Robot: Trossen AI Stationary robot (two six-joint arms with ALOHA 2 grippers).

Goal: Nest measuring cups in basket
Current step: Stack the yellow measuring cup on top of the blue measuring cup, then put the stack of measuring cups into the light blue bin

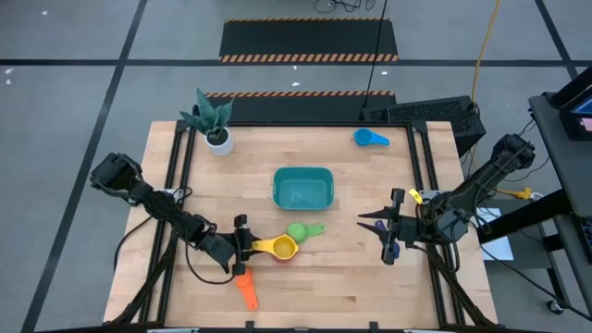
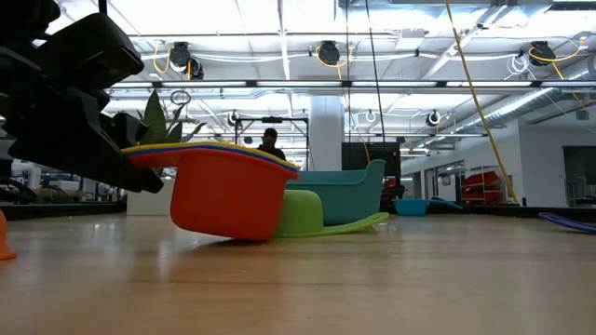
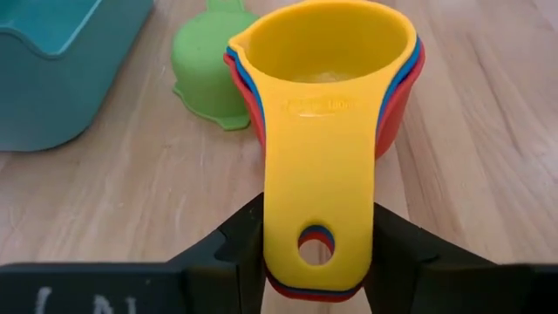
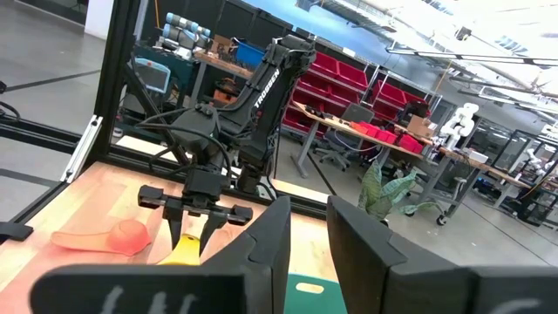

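Observation:
A nested stack of measuring cups (image 1: 280, 247), yellow on top with dark blue and red beneath, lies near the table's front left. My left gripper (image 1: 242, 245) is shut on the stack's handles. A green cup (image 1: 301, 231) lies mouth down on the table just beyond the stack. The teal basket (image 1: 302, 188) stands at mid-table. An orange cup (image 1: 246, 291) lies near the front edge, and a light blue cup (image 1: 370, 138) lies near the far edge, right of centre. My right gripper (image 1: 375, 225) hovers right of the basket, slightly open and empty. My left gripper pinches the stacked handles' two long edges (image 3: 272, 249) between its two fingers (image 3: 240, 253), near the free end with the hole. The fingers slant down from the table's left, along the handles. The stack (image 2: 228, 191) tilts, handle end higher; whether its bottom touches the table, I cannot tell.
A small white pot with a green plant (image 1: 215, 125) stands at the far left corner. Black frame rails (image 1: 180, 166) run along the table's left and right sides. Bare wood lies between the stack and my right gripper.

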